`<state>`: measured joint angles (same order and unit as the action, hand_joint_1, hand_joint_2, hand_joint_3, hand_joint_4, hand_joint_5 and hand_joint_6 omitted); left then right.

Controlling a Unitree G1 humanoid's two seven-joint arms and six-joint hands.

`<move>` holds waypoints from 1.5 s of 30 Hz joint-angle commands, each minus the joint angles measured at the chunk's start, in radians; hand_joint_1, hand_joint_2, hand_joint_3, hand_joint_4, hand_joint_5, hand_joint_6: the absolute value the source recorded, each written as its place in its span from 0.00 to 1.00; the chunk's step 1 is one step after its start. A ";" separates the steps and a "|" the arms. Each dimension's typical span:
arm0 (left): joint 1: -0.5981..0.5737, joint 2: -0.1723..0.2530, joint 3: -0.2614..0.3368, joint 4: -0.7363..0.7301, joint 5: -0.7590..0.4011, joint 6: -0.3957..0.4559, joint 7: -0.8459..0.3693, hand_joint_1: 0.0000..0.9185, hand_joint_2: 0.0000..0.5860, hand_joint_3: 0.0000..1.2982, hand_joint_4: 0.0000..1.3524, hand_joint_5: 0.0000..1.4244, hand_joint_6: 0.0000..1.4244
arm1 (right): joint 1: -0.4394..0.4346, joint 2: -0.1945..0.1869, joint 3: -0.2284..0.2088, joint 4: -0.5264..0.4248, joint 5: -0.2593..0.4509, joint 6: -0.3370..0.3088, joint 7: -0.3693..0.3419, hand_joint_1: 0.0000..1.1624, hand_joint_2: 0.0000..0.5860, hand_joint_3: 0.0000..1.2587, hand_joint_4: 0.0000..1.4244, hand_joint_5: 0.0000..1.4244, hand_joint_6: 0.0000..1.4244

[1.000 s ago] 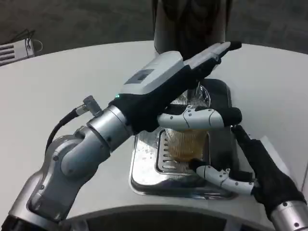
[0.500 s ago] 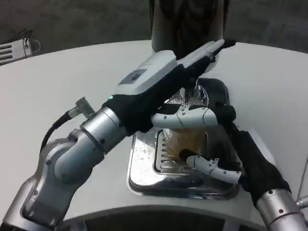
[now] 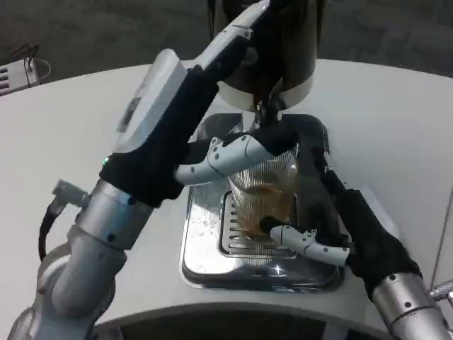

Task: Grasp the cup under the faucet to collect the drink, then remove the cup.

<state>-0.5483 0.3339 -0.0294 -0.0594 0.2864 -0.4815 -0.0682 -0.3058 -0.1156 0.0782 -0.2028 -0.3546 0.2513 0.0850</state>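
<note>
A ribbed clear cup [image 3: 265,191] with amber drink in its lower part stands on the grate of a silver drip tray [image 3: 202,255], right below the faucet spout [image 3: 267,106] of a dark drink dispenser [image 3: 294,49]. My right hand [image 3: 333,212] grips the cup from the right; one white finger [image 3: 226,156] lies at its base. My left hand [image 3: 180,92] reaches up over the tray, its fingers [image 3: 244,28] stretched out against the dispenser's front above the spout. Whether they press a lever is hidden.
The round white table [image 3: 64,142] spreads out to the left and right of the tray. My left forearm [image 3: 106,219] crosses the table left of the tray. A small white object [image 3: 18,71] lies at the far left edge.
My left hand has risen from above the cup to the dispenser's front. The right hand keeps its hold on the cup. The whole view has shifted a little.
</note>
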 commanded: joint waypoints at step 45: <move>0.770 0.168 0.229 -0.192 0.112 0.053 -0.050 0.00 0.16 0.11 0.05 0.12 0.17 | -0.143 0.112 0.072 0.222 0.013 -0.090 -0.214 0.67 0.35 0.00 0.00 0.00 0.00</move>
<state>0.2030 0.4940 0.2115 -0.2435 0.3863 -0.4422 -0.1051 -0.4481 -0.0212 0.1410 0.0069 -0.3285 0.1885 -0.0937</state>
